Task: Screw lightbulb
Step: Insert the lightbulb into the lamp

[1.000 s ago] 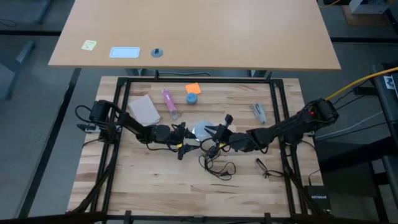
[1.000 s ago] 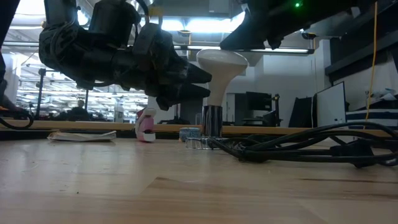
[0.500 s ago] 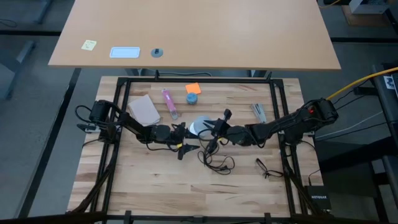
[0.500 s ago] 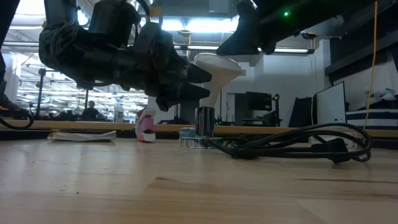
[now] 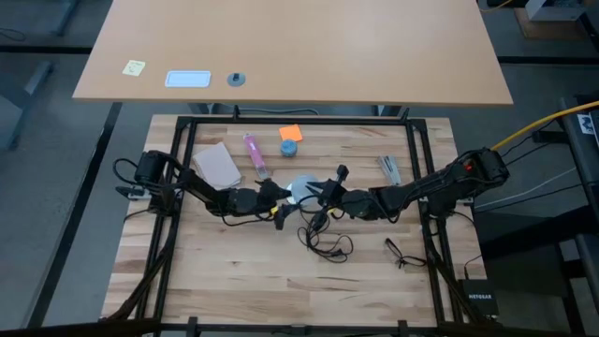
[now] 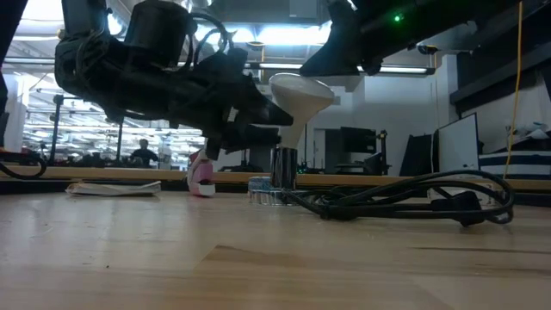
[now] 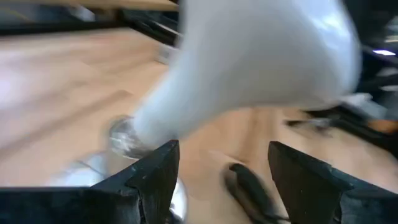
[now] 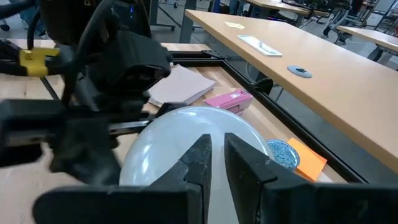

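Observation:
The frosted white lightbulb point(image 5: 301, 190) point(image 6: 300, 95) stands tilted at mid-table, its narrow neck in the dark socket point(image 6: 283, 165) of a silver lamp base point(image 6: 269, 195). My left gripper point(image 5: 279, 199) point(image 7: 224, 174) comes level from the table's left. It is open, with its fingers beside the bulb's neck point(image 7: 155, 124). My right gripper point(image 5: 323, 194) point(image 8: 216, 158) reaches in from the right. Its fingers are nearly together over the globe point(image 8: 180, 137). My left gripper stands open at the bulb's neck point(image 6: 294, 129), pointing level from the table's left; whether a finger touches the neck I cannot tell. My right gripper lies with its shut fingertips point(image 8: 199, 155) against the globe's upper side point(image 6: 327, 82), slanting down from the right. Nothing shows pinched between them.
A black cord point(image 5: 323, 243) point(image 6: 405, 202) coils in front of the lamp. Behind it lie a pink object point(image 5: 255, 154), a blue round object point(image 5: 289, 148), an orange note point(image 5: 291, 133) and a brown pad point(image 5: 217, 164). Glasses point(image 5: 401, 251) lie front right, inside the black frame.
My right gripper has gone a little toward the table's left. The lamp has slid left with it, the bulb has tipped further and the cord has been dragged along. My left gripper has moved a little toward the table's back, turning as it went, and stayed open.

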Controlling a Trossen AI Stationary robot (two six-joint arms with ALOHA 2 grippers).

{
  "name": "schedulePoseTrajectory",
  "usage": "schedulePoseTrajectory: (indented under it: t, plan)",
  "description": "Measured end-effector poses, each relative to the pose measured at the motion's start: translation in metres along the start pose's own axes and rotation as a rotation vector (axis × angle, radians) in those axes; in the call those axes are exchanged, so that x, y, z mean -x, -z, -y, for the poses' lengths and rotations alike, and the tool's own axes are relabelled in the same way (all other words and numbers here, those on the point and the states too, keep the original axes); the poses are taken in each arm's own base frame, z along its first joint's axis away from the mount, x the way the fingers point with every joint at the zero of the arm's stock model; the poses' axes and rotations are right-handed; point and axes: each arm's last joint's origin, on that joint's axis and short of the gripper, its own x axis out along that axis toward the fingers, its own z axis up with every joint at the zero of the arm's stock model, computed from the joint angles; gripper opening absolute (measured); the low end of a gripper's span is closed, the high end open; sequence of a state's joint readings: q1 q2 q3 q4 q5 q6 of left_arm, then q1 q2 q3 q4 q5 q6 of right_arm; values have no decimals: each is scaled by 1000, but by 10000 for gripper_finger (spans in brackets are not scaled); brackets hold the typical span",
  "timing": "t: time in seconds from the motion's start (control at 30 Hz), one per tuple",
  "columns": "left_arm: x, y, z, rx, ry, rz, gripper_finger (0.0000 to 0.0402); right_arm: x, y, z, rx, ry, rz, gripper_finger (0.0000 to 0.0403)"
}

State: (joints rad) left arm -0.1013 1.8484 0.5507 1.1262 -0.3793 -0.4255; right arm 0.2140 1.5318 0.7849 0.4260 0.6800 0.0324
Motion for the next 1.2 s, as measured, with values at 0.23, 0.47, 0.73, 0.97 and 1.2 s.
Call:
schedulePoseTrajectory:
  t: [0.23, 0.47, 0.73, 0.97, 1.2]
  plan:
    - [1, 8, -6, -130, -88, -68, 239, 0, 0, 0, 1, -9, -2, 50]
    - [1, 7, -8, -146, -175, -30, 239, 0, 0, 0, 1, -9, -2, 50]
    - [-2, 7, -21, -235, -248, -70, 239, 0, 0, 0, 1, -11, -1, 50]
    - [-5, 4, -30, -229, -247, -85, 239, 0, 0, 0, 1, -11, -2, 50]
    - [-9, 1, -31, -230, -180, -101, 239, 0, 0, 0, 0, -11, 0, 50]
